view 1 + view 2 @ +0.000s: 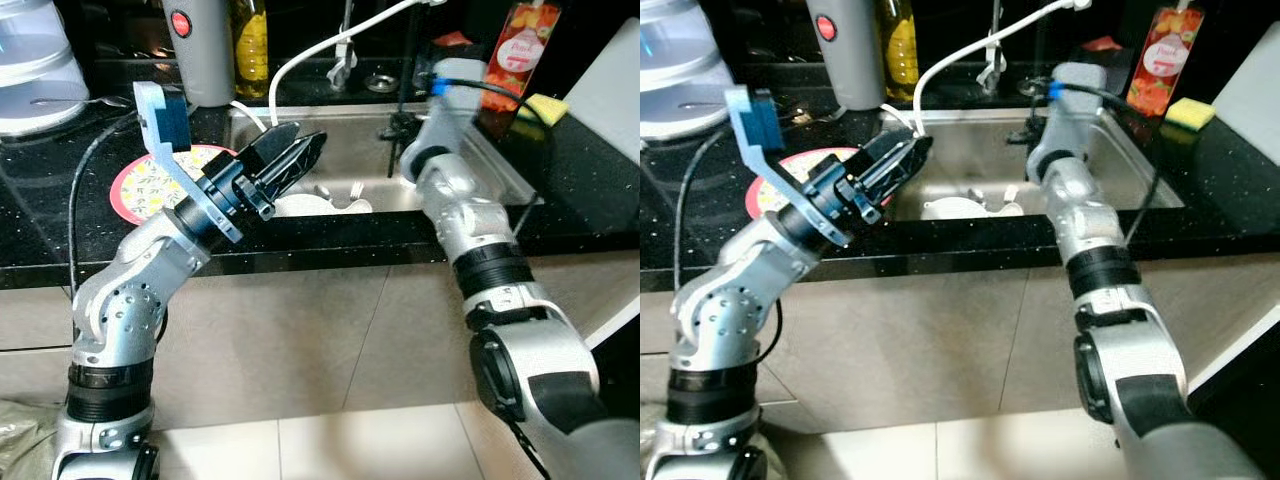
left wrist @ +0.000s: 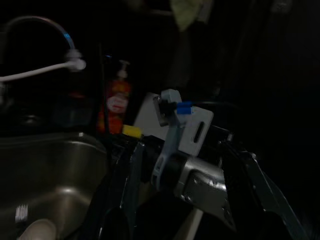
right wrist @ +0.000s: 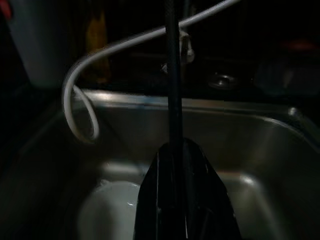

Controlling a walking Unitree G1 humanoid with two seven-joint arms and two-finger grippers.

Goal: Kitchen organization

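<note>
- Nearest to the camera are the two silver arms, which rise from the bottom of the head views toward a black counter (image 1: 330, 235) with a steel sink (image 1: 350, 150) set in it.
- Left gripper (image 1: 300, 155) hangs over the left rim of the sink and points to the right, across the basin. Its two black fingers stand apart at the tips and hold nothing.
- Right gripper (image 3: 182, 165) is held level above the sink, pointing forward. In its wrist view the fingers are pressed together, and a thin dark rod stands in line with them; I cannot say if they pinch it or if it only crosses in front.
- White dishes (image 1: 315, 203) lie on the bottom of the sink at the near wall, below and just ahead of the left gripper, and they look like the things to be tidied. The right gripper is also above them, with a white bowl (image 3: 112, 212) to the left of its tips.
- I judge the left arm a little nearer.
- A patterned plate (image 1: 160, 180) rests on the counter, left of the sink and behind the left arm.
- Behind the sink stand a yellow bottle (image 1: 250, 45) and a grey canister (image 1: 205, 45) with a red button; a white hose (image 1: 320, 45) curves above.
- On the right counter are a red pouch (image 1: 522, 50) with fruit pictures and a yellow sponge (image 1: 545, 105). The writing on the pouch is too small to read.
</note>
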